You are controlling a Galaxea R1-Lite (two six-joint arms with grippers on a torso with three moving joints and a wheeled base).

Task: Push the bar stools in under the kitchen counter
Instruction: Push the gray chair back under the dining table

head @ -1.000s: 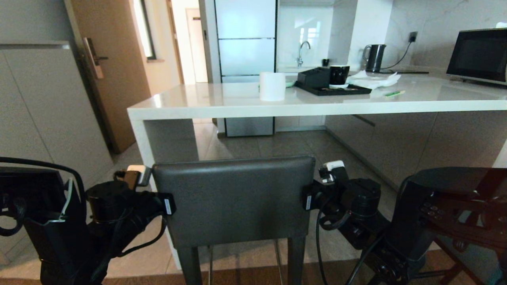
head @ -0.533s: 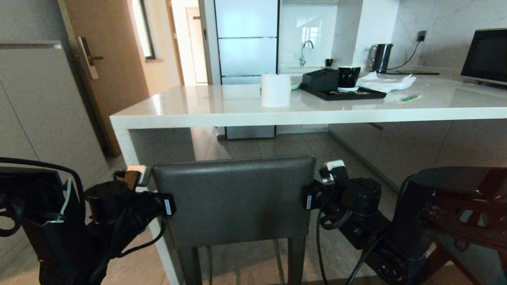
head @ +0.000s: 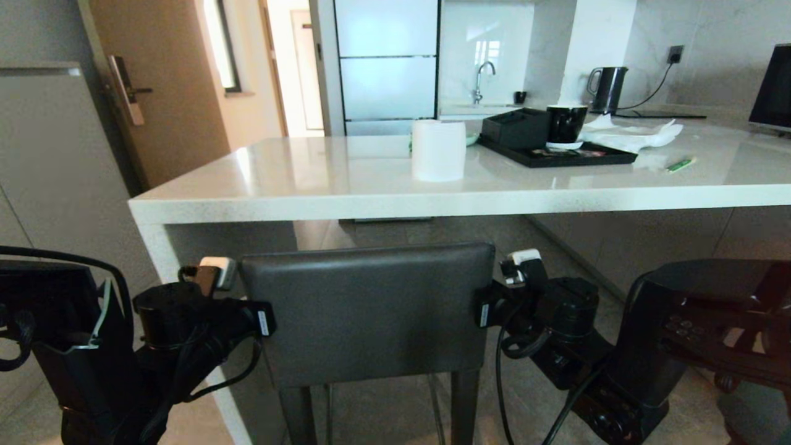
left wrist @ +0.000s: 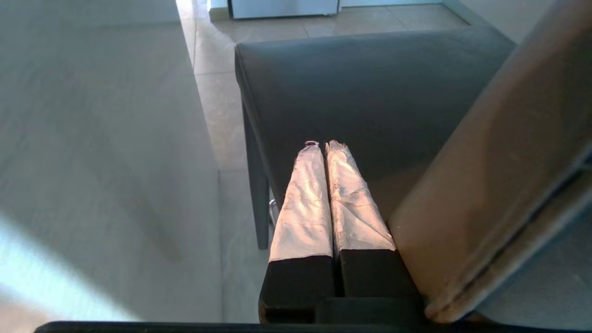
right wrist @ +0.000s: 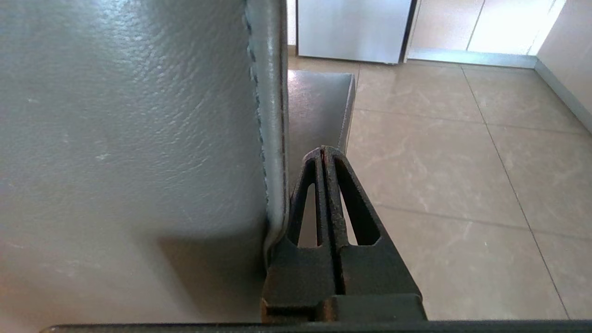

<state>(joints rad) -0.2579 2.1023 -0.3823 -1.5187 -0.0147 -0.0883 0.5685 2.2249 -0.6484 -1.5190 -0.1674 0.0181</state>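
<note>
Counter (head: 383, 198) nearer than before, whole view shifted | grey leather stool (head: 364, 309) backrest between both grippers, short of counter | left gripper (left wrist: 323, 145) jaws pressed together, empty | right gripper (right wrist: 323, 150) same

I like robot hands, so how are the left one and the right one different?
The left end effector has fingers wrapped in pale, crinkly covering; the right end effector has bare black fingers with holes through them. The left one sits beside the left edge of the grey stool's backrest; the right one sits beside its right edge. Both are shut, empty, and close against the backrest's sides.
</note>
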